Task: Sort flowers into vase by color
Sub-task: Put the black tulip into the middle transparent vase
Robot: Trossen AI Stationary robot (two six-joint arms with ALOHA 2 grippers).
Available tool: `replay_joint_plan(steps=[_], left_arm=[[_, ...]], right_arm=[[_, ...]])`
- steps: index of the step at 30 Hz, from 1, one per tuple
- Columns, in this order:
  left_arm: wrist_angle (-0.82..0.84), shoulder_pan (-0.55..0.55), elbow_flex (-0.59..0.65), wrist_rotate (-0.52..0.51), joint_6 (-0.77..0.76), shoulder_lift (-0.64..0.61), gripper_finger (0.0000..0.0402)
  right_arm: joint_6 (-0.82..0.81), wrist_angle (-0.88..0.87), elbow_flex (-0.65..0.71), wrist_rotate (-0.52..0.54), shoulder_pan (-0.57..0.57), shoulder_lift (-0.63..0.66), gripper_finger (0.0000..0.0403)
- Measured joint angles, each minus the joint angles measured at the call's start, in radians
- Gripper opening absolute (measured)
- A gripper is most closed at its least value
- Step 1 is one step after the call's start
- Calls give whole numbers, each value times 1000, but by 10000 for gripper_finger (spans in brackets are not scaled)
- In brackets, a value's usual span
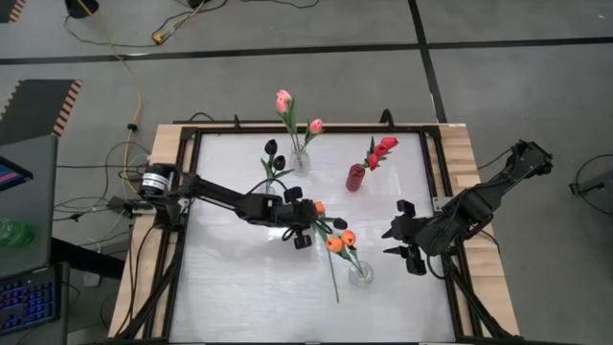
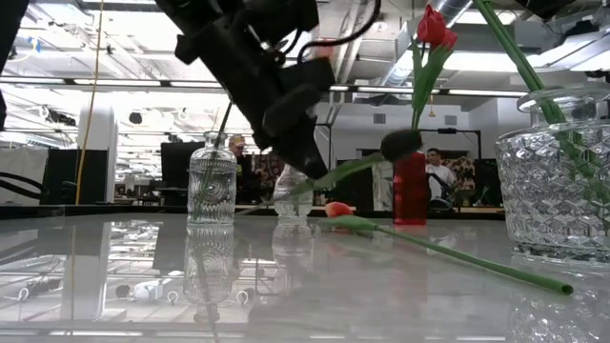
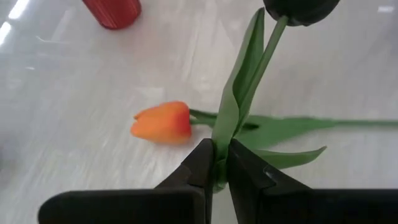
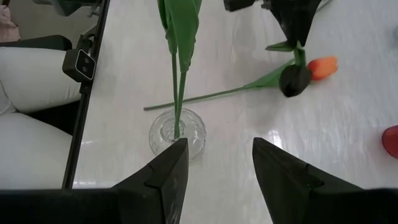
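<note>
The left gripper (image 1: 299,230) hangs over the middle of the white table (image 1: 230,287), its dark fingers (image 3: 202,165) pinched shut on the green stem of a black-headed artificial tulip (image 3: 249,93), which is lifted off the surface. Just below it an orange-headed tulip (image 3: 163,122) lies flat on the table, its long stem running toward the clear round glass vase (image 1: 361,274) that holds two more orange tulips (image 1: 341,241). The right gripper (image 1: 402,244) waits beside that vase with its fingers spread and empty. Farther back stand a red vase with red tulips (image 1: 356,176), a glass vase with pink tulips (image 1: 301,158) and another with black tulips (image 1: 271,182)
</note>
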State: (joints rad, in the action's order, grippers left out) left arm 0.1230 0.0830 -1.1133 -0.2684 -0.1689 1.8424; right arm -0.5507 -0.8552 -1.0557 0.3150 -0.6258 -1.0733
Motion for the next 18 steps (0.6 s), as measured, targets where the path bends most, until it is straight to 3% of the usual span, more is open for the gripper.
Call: replay_joint_plan(steps=[18], left_arm=[[-4,26,-1,-36,-183,-233,22]], right_arm=[[0,0,0,0,0,0,205]])
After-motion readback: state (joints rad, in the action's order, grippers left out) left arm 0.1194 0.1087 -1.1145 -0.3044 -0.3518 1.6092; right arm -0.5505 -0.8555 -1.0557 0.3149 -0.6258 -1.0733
